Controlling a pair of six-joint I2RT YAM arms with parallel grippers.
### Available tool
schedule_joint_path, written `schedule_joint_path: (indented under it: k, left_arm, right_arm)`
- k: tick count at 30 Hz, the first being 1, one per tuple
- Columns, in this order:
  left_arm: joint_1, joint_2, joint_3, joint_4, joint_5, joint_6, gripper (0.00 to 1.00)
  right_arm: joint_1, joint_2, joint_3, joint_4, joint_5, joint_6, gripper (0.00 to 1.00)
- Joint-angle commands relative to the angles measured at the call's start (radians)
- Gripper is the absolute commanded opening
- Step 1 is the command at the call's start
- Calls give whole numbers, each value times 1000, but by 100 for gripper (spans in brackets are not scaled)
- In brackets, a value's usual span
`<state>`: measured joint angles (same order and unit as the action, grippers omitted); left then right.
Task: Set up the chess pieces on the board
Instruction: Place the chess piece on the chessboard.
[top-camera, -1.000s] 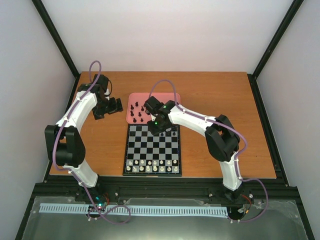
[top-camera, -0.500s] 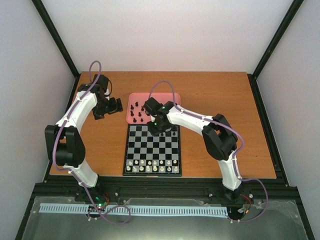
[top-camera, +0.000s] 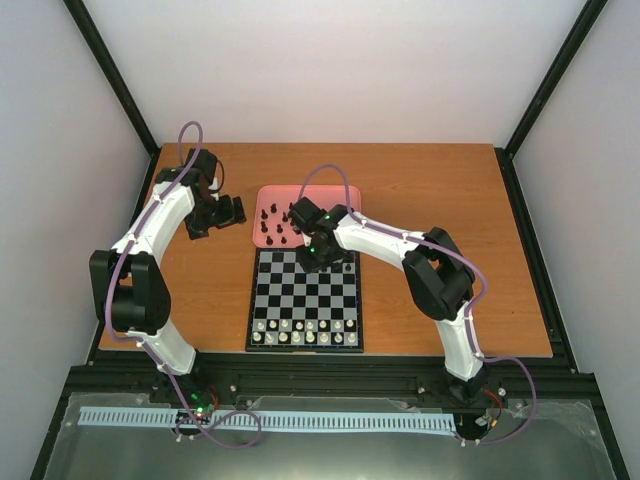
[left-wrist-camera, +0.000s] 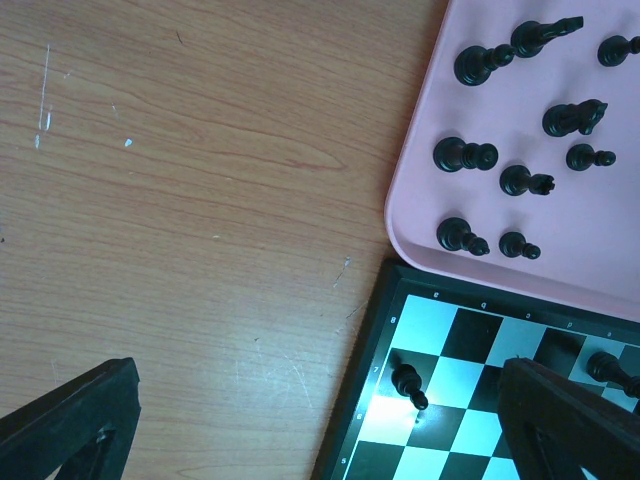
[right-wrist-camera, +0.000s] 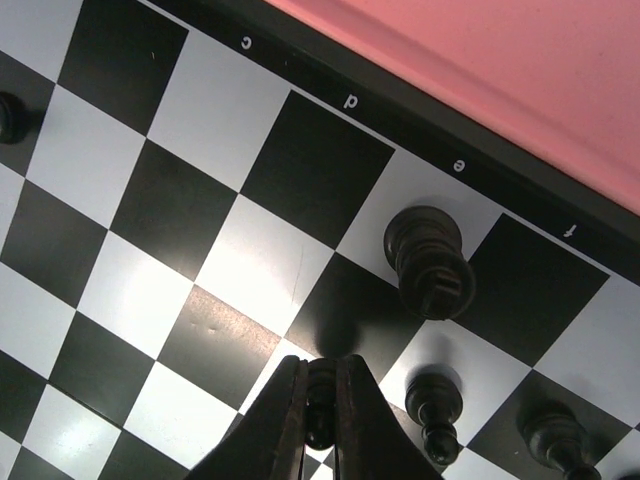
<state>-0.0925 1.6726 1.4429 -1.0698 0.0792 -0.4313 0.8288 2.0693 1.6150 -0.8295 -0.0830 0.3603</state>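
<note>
— One orange-brown wooden table (top-camera: 430, 200), yes? What surrounds it?

— Plain white walls (top-camera: 340, 70) and black frame posts (top-camera: 554, 80). From above, the black-and-silver chequered chessboard (top-camera: 305, 290) lies towards the table's near edge. The flat pink rectangular tray (top-camera: 285, 195) sits against its far side. Tiny white chess figures (top-camera: 305, 331) fill the two near rows. The left gripper (top-camera: 228, 211) hangs over bare wood left of the tray. The right gripper (top-camera: 318, 252) is over the board's far rows.

— And the left wrist camera?

— Scratched wood grain, and the tray's corner holding tiny black chess figures (left-wrist-camera: 520, 180). A lone black pawn (left-wrist-camera: 408, 385) stands near the board's corner. That gripper's fingers (left-wrist-camera: 70, 420) are wide apart with nothing between them.

— Right wrist?

— Its fingers (right-wrist-camera: 285, 420) are pinched on a small black pawn (right-wrist-camera: 320, 395) low over the board. Whether it touches, I cannot tell. A taller black piece (right-wrist-camera: 428, 262) stands in the back row by the rim letter e. Two more black pawns (right-wrist-camera: 435, 410) stand just beside it.
</note>
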Motion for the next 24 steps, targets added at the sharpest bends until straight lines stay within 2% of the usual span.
schedule_joint_path:
  k: [1,14,24]
  left_arm:
    - [-1,-1,6,11,1,-11,100]
    - [-1,-2,7,10,-1,-11,100]
    - [-1,-9,5,11,5,-11,100]
  right_arm:
    - [-5,17,-15,14,7,-1,5]
    - [-4,14,-23,21,3,-5,9]
    - [-4,0,-31,25,-3,-7,17]
